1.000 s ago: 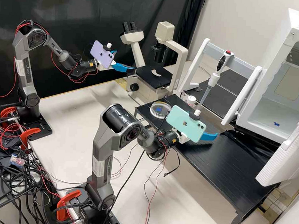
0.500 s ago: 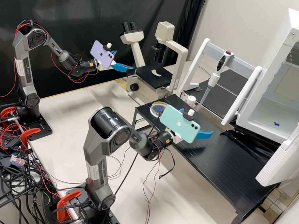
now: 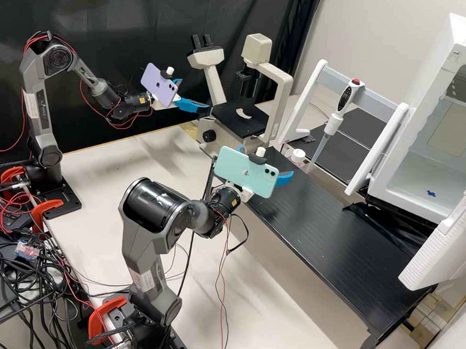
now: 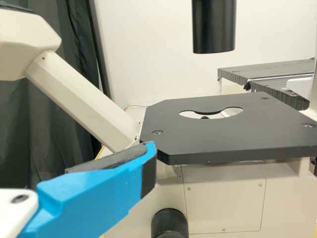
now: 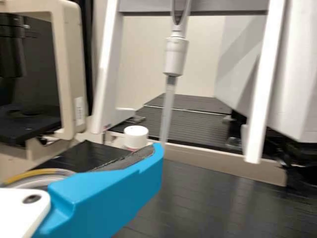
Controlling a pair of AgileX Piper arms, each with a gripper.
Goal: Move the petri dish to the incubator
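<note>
At the left end of the desk (image 3: 320, 223), dish (image 5: 42, 174) sits just beside right gripper (image 3: 266, 162), toward its finger's pad side. Right gripper spread wide, empty, clearly nearer than left gripper (image 3: 195, 94), also spread and empty.

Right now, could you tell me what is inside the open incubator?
The incubator shows a blue cross-shaped mark on its floor. The open door at the picture's right covers part of that floor, so I cannot say what lies there.
</note>
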